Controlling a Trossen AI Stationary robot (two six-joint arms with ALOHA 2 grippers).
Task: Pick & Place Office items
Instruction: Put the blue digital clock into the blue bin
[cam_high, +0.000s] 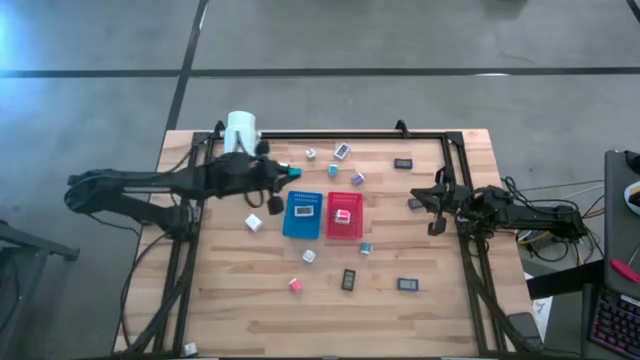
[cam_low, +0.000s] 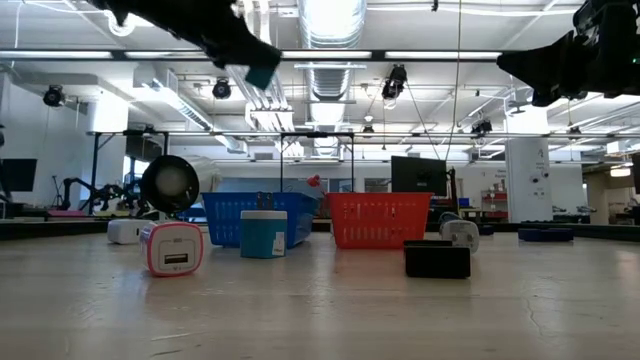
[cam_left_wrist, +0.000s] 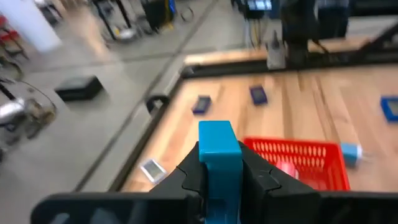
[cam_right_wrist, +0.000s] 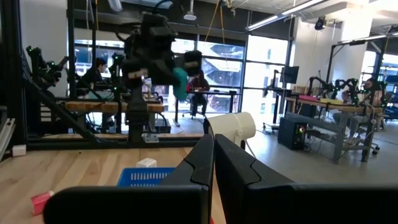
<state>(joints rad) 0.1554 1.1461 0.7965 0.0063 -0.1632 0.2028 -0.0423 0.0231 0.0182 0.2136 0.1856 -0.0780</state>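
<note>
1. Two arms in view. The left gripper (cam_high: 288, 174) hangs above the table, just off the far-left corner of the blue perforated plastic tray (cam_high: 302, 226). Its fingers (cam_left_wrist: 186, 174) are pinched on a small teal cube (cam_left_wrist: 219, 152), which juts out past the fingertips.
2. In the low view the same teal cube (cam_low: 262, 74) rides high in the air, clear of the tabletop.
3. Just beyond the held cube, the blue tray holds one small white item (cam_high: 304, 210). The red perforated plastic tray (cam_high: 344, 228) sits side by side with it, touching or nearly so, and holds a pink-and-white cube (cam_high: 343, 214).
4. Behind the left arm, a big white cylinder (cam_high: 241, 131) stands at the table's far-left edge.
5. Loose items on the wooden table (cam_high: 430, 310): a white cube (cam_high: 254, 223) left of the blue tray; small cubes near the far edge (cam_high: 342, 150); a dark flat rectangle (cam_high: 403, 163) toward the far right; a pink cube (cam_high: 296, 285), a white cube (cam_high: 309, 256) and two dark flat rectangles (cam_high: 349, 280) on the near side.
6. The right gripper (cam_high: 437, 214) waits at the right side of the table, jaws closed together with nothing between them, fingers (cam_right_wrist: 198, 163) touching.
</note>
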